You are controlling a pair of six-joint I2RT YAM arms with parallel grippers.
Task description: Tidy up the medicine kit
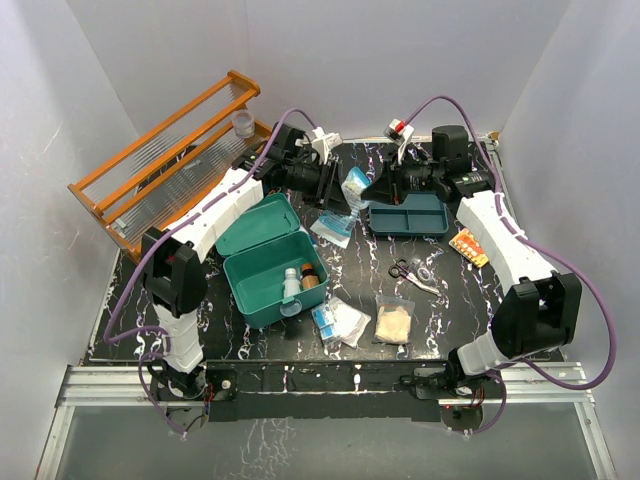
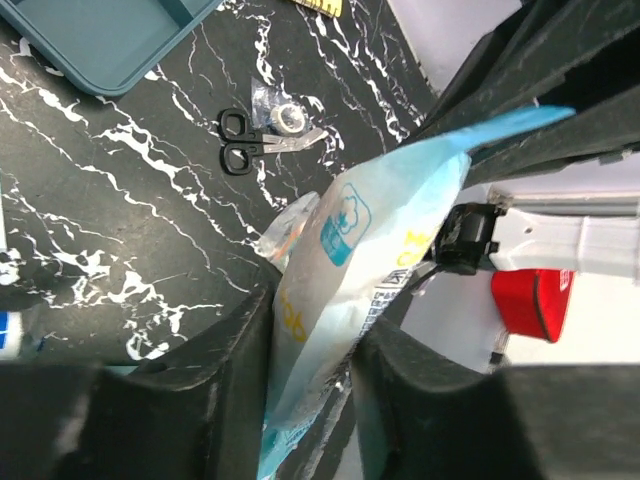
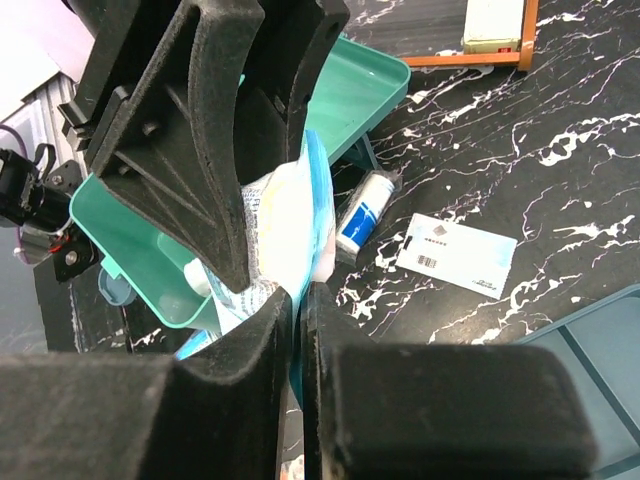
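Black fingers of the right gripper (image 3: 300, 300) fill the bottom of its own wrist view. They are pressed together and pinch the edge of a blue packet (image 3: 300, 215). The left gripper (image 2: 315, 330) has the same packet too. One finger touches each side of it, and the packet fills the gap. Both arms hold the packet up in the air, behind the medicine kit (image 1: 262, 308) and a bit to its right.

The kit sits on the black table (image 1: 445, 310) with its lid open. A white bottle (image 1: 291, 283) and a brown bottle (image 1: 309, 275) stand inside it. In the right wrist view the big left fingers and the packet cover much of the kit, so only parts of it show. A small tube (image 3: 360, 210) and a white card (image 3: 455, 255) lie on the table just beside the kit.

Right of the kit lie black scissors (image 1: 400, 268), with a small clear bag (image 1: 424, 270) beside their pivot. Farther right is an orange pill strip (image 1: 468, 246). Behind the scissors, also right of the kit, is a flat dark tray (image 1: 425, 216) with parts in it. The right arm covers its back edge.

In front of the kit lie a blue and white bag (image 1: 338, 322) and a tan bag (image 1: 394, 322). Left of the kit and behind it is an orange wooden rack (image 1: 165, 165) with a small cup (image 1: 243, 122) on top.
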